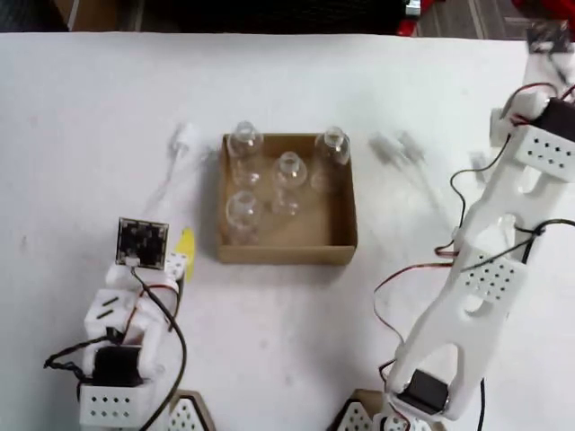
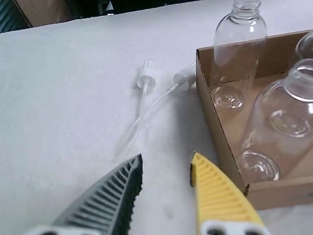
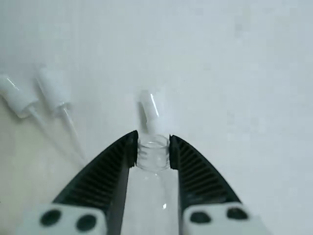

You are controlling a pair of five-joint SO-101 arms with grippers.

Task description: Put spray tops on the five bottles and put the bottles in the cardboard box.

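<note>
- The right end effector is clamped on the neck of a bottle whose mouth is bare. This is the fifth one, out over the desk and away from the box. I cannot tell whether it is lifted or resting.
- The left end effector is spread wide and holds nothing. It sits low over the desk, just beside the box, and two spray tops lie ahead of it near the box's corner.
- Four bottles stand inside the box. The necks that can be made out carry no top.
- The step in hand looks to be capping the held bottle. One top lies just past its mouth and two more lie off to one side.
- The next move likely calls for a top to be taken by its head and its thin tube fed into the narrow mouth. The head would then be seated while the right clamp keeps the neck steady. The left arm is well apart from that bottle, so the two would have to be brought together first.
- The bottles are clear, smooth plastic with rounded shoulders and ridged necks, so they are likely light and slippery.
- The tops are white, with a stubby head and a long, fine, translucent tube that looks bendy and easy to miss the mouth with.
- The box is shallow brown cardboard with matte walls.
- The finger pads are ribbed.
</note>
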